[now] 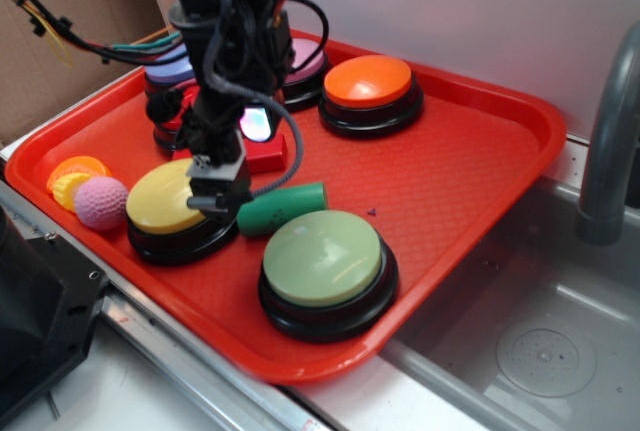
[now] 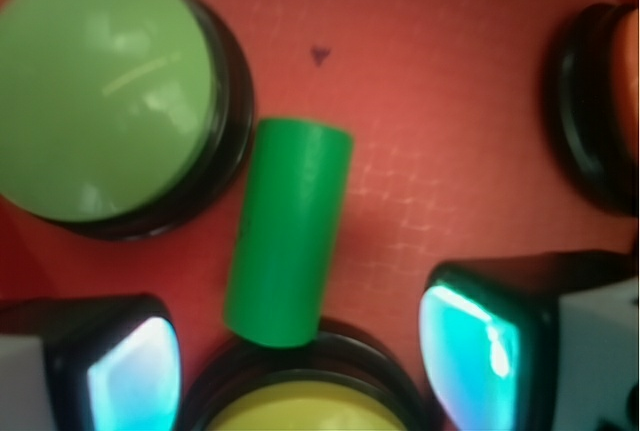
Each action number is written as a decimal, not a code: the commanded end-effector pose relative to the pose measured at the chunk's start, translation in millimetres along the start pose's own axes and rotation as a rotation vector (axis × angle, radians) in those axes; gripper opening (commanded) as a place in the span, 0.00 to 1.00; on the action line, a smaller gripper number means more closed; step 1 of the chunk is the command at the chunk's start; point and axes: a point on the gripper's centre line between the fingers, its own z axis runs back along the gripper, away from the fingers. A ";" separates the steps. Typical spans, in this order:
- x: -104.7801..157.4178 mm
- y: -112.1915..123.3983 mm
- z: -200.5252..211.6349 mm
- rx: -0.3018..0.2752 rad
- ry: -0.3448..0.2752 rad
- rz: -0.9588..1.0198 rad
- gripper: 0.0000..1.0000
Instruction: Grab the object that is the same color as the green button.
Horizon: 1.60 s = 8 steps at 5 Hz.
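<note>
- Red plastic tray (image 1: pixel 480 151) fills the exterior view, and on it we see a small dark green cylinder block (image 1: pixel 283 208) lying on its side, between a yellow domed button on a black base (image 1: pixel 172 203) and a large pale sage-green domed button on a black round base (image 1: pixel 322 263).
- We see the black gripper (image 1: pixel 215 191) hanging over the yellow button's right edge, just left of the cylinder's end; from this side we cannot tell how its jaws stand.
- Behind the arm sits a red rectangular block (image 1: pixel 265 159), and further back an orange domed button (image 1: pixel 369 88), a pink button (image 1: pixel 303 63) and a purple button (image 1: pixel 170 69), the last two partly hidden by the arm.
- At the tray's left edge we see a pink knitted ball (image 1: pixel 101 201) next to a small orange and yellow toy (image 1: pixel 74 179).
- A grey sink basin (image 1: pixel 540 341) and a grey pipe (image 1: pixel 608 141) lie to the right of the tray.
- Looking through the wrist camera, we see the green cylinder (image 2: pixel 288 231) lying on the tray floor (image 2: pixel 440 101), its near end touching or overlapping the yellow button's rim (image 2: pixel 300 391) and its side close beside the green button's base (image 2: pixel 105 86).
- We see the two fingertips (image 2: pixel 475 346) wide apart at the bottom corners, the jaws standing open with nothing between them; the cylinder's near end lies in line with that gap.
- The orange button's black base (image 2: pixel 590 101) shows at the right edge.
</note>
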 end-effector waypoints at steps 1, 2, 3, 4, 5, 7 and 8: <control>4.3 -11.2 -18.8 0.016 -0.122 -0.071 1.00; -6.8 -7.6 -29.4 -0.011 -0.215 -0.091 1.00; -7.3 -3.3 -40.4 -0.027 -0.264 -0.095 1.00; -1.9 2.2 -48.6 -0.024 -0.253 -0.102 1.00; 9.7 2.9 -46.3 -0.022 -0.274 -0.110 1.00; 24.3 5.2 -43.4 -0.030 -0.253 -0.046 0.05; 20.0 8.4 -40.2 -0.021 -0.271 -0.020 0.00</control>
